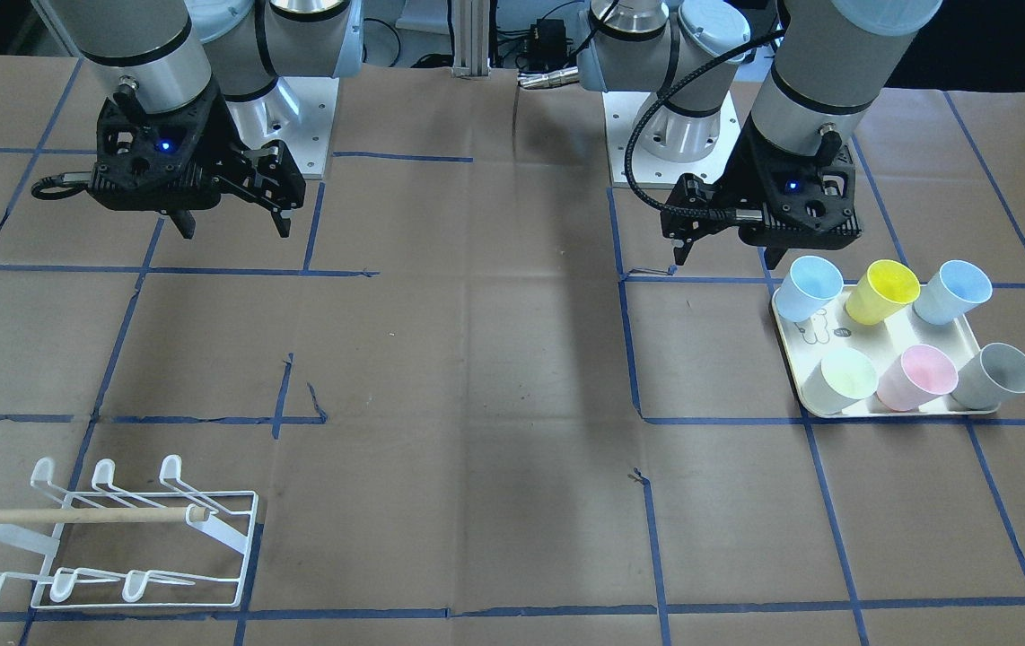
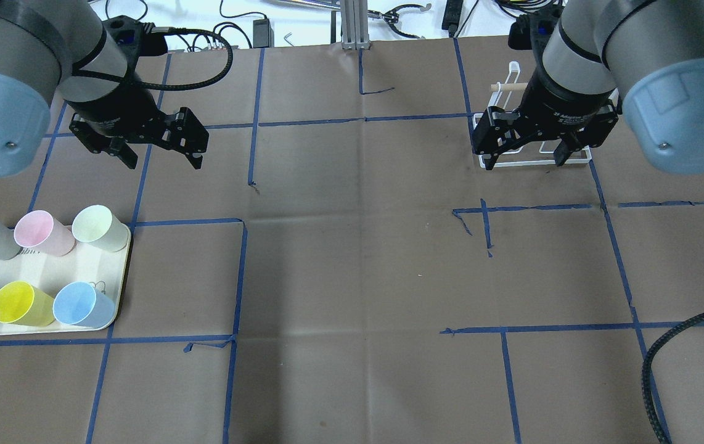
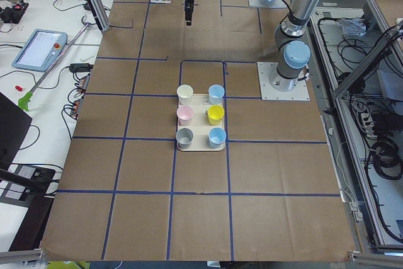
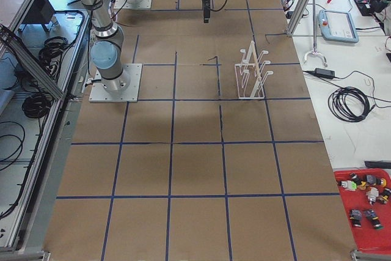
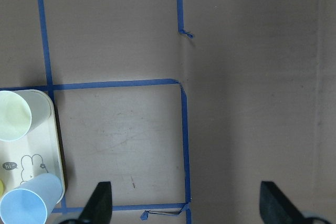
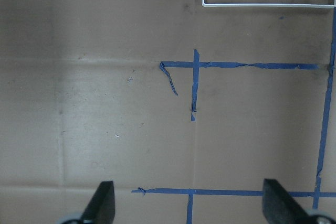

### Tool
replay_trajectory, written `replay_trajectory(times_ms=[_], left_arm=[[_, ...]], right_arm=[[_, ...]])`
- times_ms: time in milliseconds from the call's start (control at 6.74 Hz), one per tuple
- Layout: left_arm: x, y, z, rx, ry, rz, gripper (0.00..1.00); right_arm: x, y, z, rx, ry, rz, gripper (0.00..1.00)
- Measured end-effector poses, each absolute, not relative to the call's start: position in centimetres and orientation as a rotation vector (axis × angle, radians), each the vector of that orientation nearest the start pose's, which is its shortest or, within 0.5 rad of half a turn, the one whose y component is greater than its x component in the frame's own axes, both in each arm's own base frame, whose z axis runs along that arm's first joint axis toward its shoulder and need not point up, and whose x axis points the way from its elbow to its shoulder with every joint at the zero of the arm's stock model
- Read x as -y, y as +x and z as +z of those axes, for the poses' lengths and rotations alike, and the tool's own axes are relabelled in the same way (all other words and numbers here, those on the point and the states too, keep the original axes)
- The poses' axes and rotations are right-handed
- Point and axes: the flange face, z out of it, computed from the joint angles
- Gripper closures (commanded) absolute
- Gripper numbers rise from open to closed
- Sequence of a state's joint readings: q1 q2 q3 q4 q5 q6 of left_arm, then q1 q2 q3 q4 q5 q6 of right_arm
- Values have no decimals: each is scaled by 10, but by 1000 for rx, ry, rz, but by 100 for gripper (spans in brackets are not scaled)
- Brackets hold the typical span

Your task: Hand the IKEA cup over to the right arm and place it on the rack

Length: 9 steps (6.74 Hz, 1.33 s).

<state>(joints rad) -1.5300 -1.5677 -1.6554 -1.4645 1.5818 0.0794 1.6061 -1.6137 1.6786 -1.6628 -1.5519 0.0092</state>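
Several IKEA cups stand on a cream tray (image 1: pixel 813 339) at the robot's left: pale blue (image 1: pixel 807 287), yellow (image 1: pixel 880 292), blue (image 1: pixel 950 292), pale green (image 1: pixel 845 377), pink (image 1: pixel 916 375) and grey (image 1: pixel 995 375). My left gripper (image 1: pixel 728 260) hangs open and empty above the table, just behind the tray; the left wrist view (image 5: pixel 184 208) shows its fingers wide apart. My right gripper (image 1: pixel 234 229) is open and empty, high above the table. The white wire rack (image 1: pixel 118 538) with its wooden dowel stands at the far side, beyond the right gripper (image 2: pixel 521 154), which partly hides the rack (image 2: pixel 512 163).
The table is covered in brown paper with a blue tape grid (image 2: pixel 364 120). The tray (image 2: pixel 44 268) sits near the robot's left front. The rack's lower edge (image 6: pixel 262 4) shows at the top of the right wrist view. Both arm bases (image 1: pixel 670 135) stand at the robot's edge.
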Motion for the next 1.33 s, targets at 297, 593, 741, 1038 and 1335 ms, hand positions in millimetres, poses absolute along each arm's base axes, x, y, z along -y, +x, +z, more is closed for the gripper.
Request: replay_trajectory(times_ms=[297, 593, 741, 1038, 1335], left_arm=[[507, -72, 454, -3129, -20, -36, 1], [513, 0, 445, -3132, 1, -5, 1], [511, 33, 439, -3133, 39, 12, 1], [509, 74, 424, -3137, 70, 35, 1], [513, 86, 395, -3133, 74, 16, 1]], right_arm=[[470, 152, 465, -3122, -40, -42, 0], [470, 152, 464, -3121, -39, -40, 0], [470, 152, 464, -3122, -40, -40, 0], [470, 152, 465, -3122, -39, -41, 0], [470, 152, 465, -3123, -39, -43, 0]])
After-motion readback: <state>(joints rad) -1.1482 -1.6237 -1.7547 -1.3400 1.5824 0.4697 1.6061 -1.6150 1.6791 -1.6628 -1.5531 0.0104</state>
